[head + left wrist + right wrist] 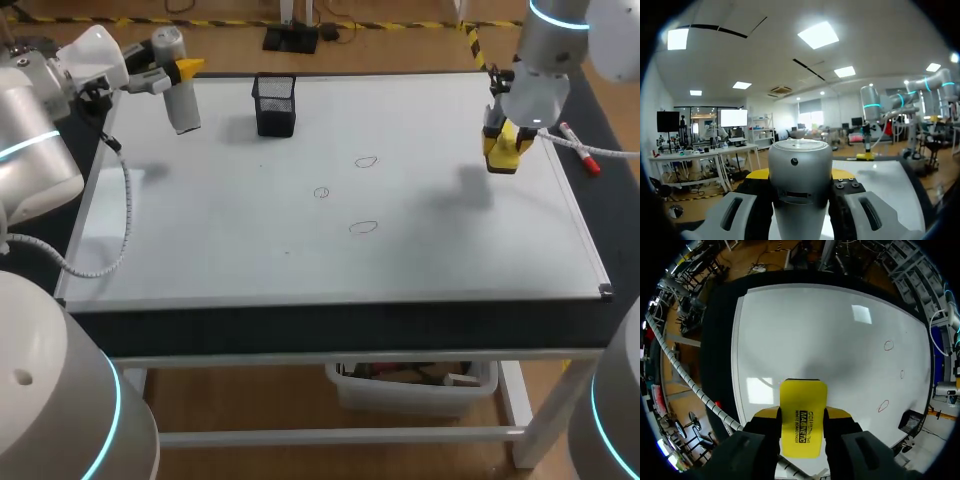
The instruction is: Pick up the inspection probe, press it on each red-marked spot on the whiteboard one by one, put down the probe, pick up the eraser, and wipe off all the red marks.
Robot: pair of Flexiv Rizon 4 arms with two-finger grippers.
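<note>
Your left gripper (186, 68) clamps the inspection probe (182, 108) over the whiteboard's (220, 250) far-left corner, near the mesh cup (275, 105). Your right gripper (503, 142) clamps the eraser (500, 160) by the right edge. Red marks (364, 227) mid-board, bare board on every side.

On my head feed I see a white-framed table (300, 355) with a dark top across the middle, brown wooden floor (230, 400) around it, and yellow-black tape (220, 22) along the upper edge.

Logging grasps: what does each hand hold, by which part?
Left hand clamps the probe by its body's sides; right hand, the eraser by its long edges.
</note>
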